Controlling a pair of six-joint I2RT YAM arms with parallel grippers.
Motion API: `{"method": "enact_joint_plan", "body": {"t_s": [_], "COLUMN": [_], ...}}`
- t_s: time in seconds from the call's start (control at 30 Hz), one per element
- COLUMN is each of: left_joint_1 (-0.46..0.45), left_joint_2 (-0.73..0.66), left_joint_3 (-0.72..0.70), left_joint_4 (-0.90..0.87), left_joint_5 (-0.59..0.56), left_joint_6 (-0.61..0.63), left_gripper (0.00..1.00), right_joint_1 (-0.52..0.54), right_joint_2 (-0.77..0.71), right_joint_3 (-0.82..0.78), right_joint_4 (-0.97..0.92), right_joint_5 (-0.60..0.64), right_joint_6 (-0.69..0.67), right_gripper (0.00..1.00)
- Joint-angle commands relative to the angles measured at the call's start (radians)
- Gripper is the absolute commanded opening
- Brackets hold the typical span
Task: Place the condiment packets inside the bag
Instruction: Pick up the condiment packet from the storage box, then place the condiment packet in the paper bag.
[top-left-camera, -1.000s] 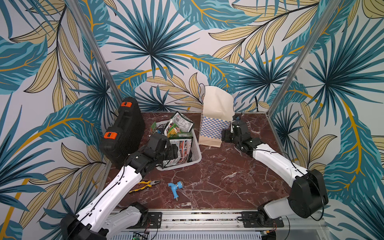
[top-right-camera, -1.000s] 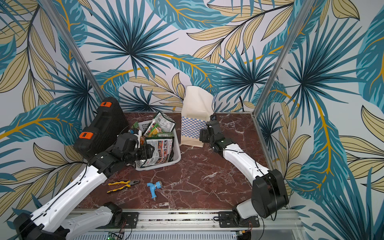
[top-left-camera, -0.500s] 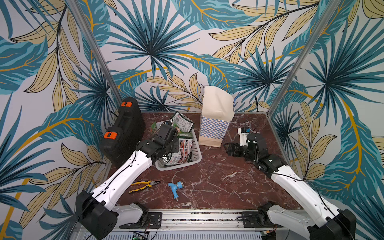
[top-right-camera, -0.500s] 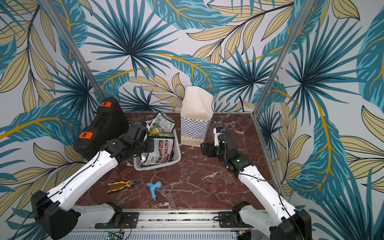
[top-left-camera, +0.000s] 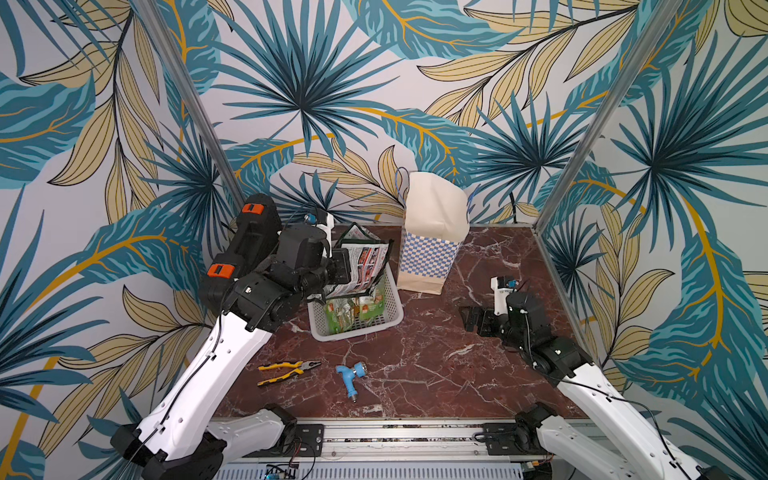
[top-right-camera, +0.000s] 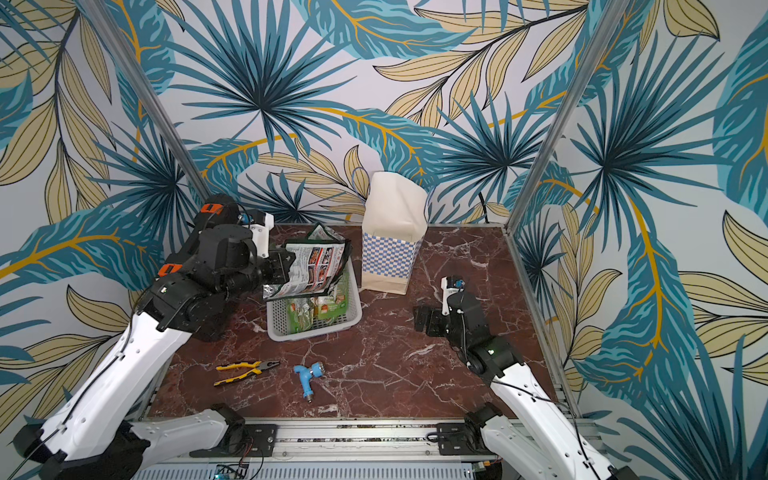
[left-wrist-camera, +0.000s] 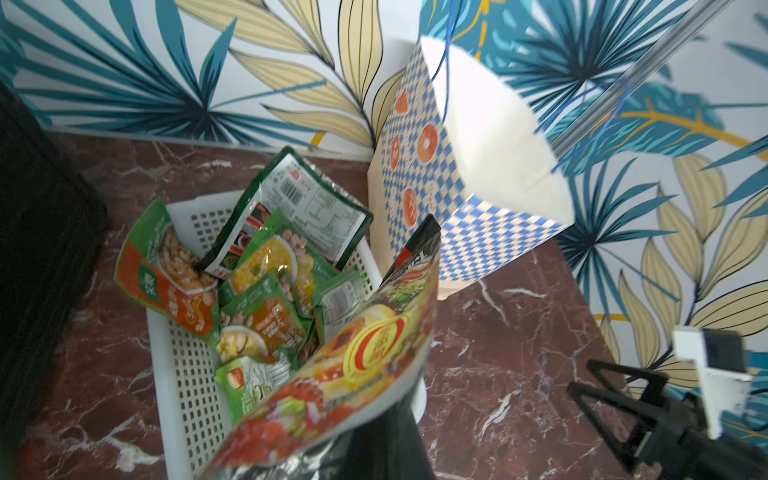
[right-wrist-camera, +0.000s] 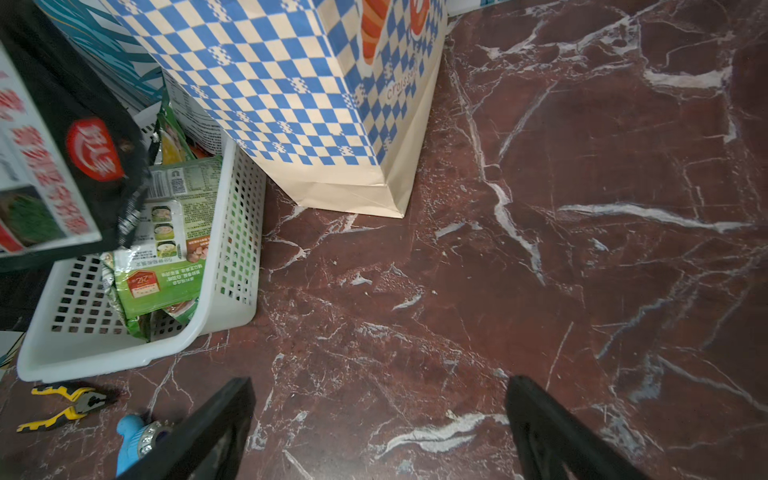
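Top views: left jaws clamped on a big silver-black-red packet (top-left-camera: 365, 266), up over the white basket (top-left-camera: 361, 332). The bag (top-left-camera: 430, 257) stands just right of it, far centre. Right jaws wide apart, empty, low on the right, well apart from the bag, so nothing braces it.

Left wrist: we hold the packet by one edge and it flops. Blue cord handles (left-wrist-camera: 441, 54) cross the open mouth: snag risk. A wide packet could also catch the rim and tip the bag.

Right wrist: bag base just beside basket on the desk (right-wrist-camera: 540, 208); other packets (right-wrist-camera: 158, 282) sit inside the basket.

Open marble (top-left-camera: 415, 357) lies between basket (top-left-camera: 358, 331) and right pincer (top-left-camera: 466, 319); bag (top-left-camera: 428, 257) stands just beside the basket
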Motion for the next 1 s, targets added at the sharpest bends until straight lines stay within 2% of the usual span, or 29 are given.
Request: {"method": "enact_joint_plan", "body": {"t_s": [0.0,0.27,0.5,0.77,0.97], "left_joint_1": [-0.003,-0.003,-0.008,-0.089,-0.176], "left_joint_2": [-0.011,0.017,0.14,0.25,0.394], "left_joint_3": [0.157,0.227,0.299,0.32,0.451], "left_joint_4": [0.074,0.355,0.502,0.677,0.657], "left_joint_5": [0.02,0.142,0.134,-0.021,-0.192], "left_joint_6": [0.004,-0.071,-0.167,-0.227,-0.2], "left_gripper": [0.0,0.0,0.0,0.0,0.0], "right_joint_1": [0.002,0.003,0.003,0.003,0.002], "right_joint_2": [-0.031,-0.057,-0.082,-0.125,-0.155], "right_joint_3": [-0.034,-0.053,-0.058,-0.058,-0.059], "right_joint_4": [-0.027,-0.028,-0.053,-0.093,-0.116], "right_joint_5": [0.034,0.058,0.057,0.076,0.08], "right_joint_6": [0.022,0.058,0.075,0.077,0.078], "right_gripper": [0.99,1.0,0.99,1.0,0.99]}}
